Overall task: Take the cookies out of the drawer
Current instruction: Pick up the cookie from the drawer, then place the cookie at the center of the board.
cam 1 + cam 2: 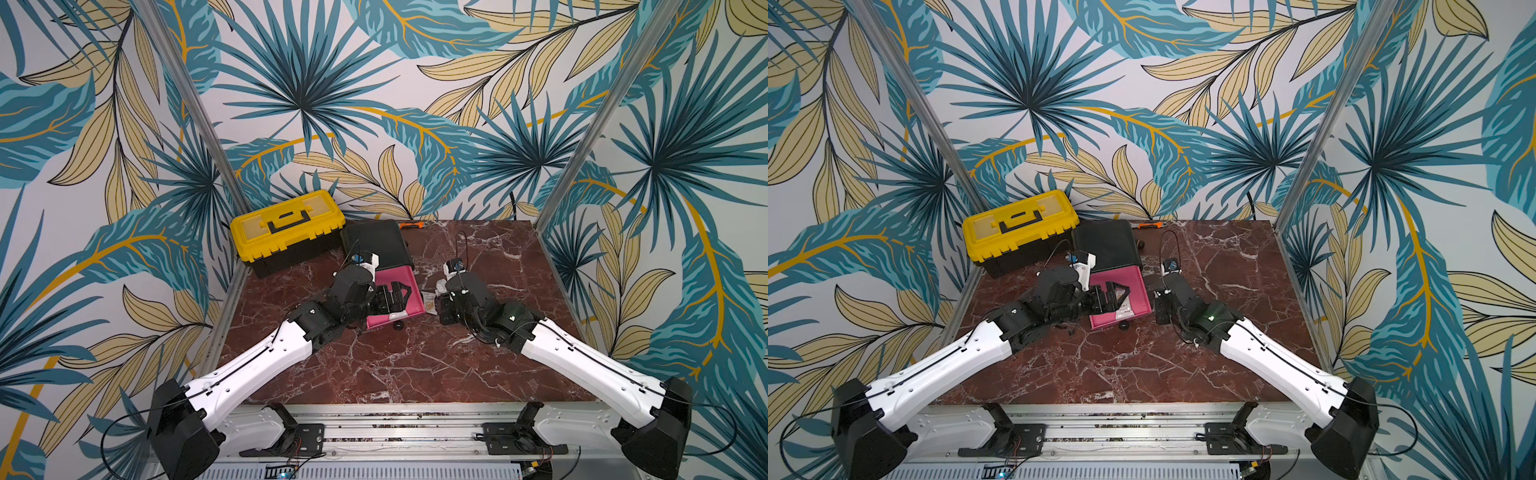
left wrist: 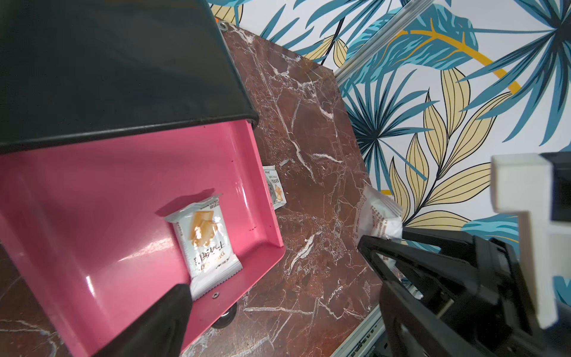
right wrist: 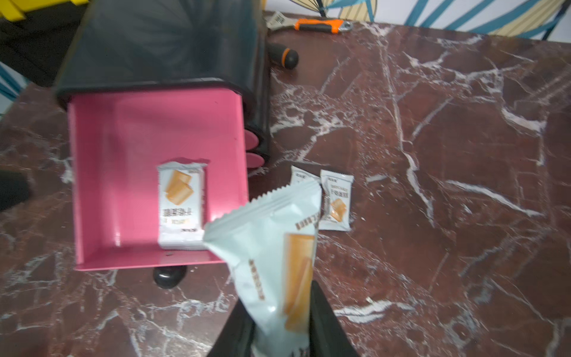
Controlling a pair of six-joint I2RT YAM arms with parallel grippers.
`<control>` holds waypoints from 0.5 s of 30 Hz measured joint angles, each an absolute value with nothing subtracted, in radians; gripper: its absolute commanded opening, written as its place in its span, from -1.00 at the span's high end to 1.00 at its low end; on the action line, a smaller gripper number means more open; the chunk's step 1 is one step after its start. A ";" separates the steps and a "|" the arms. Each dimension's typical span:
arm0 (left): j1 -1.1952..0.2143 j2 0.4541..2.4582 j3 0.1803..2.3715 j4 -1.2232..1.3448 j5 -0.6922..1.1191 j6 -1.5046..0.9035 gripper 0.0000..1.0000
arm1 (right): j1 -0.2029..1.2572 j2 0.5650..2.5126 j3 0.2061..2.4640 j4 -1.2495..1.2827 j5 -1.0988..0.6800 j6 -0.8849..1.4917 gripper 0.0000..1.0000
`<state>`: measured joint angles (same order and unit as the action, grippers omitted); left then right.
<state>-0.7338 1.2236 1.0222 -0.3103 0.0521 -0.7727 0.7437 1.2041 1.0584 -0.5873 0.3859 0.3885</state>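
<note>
The pink drawer [image 3: 123,139] stands pulled out of a black cabinet [image 3: 160,40]. One white cookie packet [image 3: 180,207] with a tan biscuit picture lies flat inside it near the front wall, also in the left wrist view [image 2: 207,241]. My right gripper [image 3: 279,309] is shut on another white cookie packet [image 3: 268,247], held above the table just right of the drawer's front corner. Two more white packets [image 3: 336,201] lie on the table beside the drawer. My left gripper [image 1: 397,296] hovers over the drawer, open, with nothing between its fingers.
A yellow toolbox [image 1: 286,228] sits at the back left beside the cabinet [image 1: 376,245]. An orange-handled wrench [image 3: 321,24] and a black screwdriver handle [image 3: 284,57] lie to the right of the cabinet. The drawer's black knob [image 3: 168,276] sticks out at its front. Metal frame posts border the marble table [image 1: 415,365].
</note>
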 measured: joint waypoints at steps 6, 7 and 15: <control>-0.741 1.262 1.037 -0.274 0.053 -0.773 -1.00 | 0.639 1.191 0.986 -0.612 0.372 0.361 0.43; -0.741 1.270 1.040 -0.267 0.054 -0.773 -1.00 | 0.619 1.190 0.978 -0.612 0.369 0.356 0.43; -0.743 1.297 1.054 -0.258 0.057 -0.756 -1.00 | 0.503 1.244 0.951 -0.588 0.347 0.298 0.43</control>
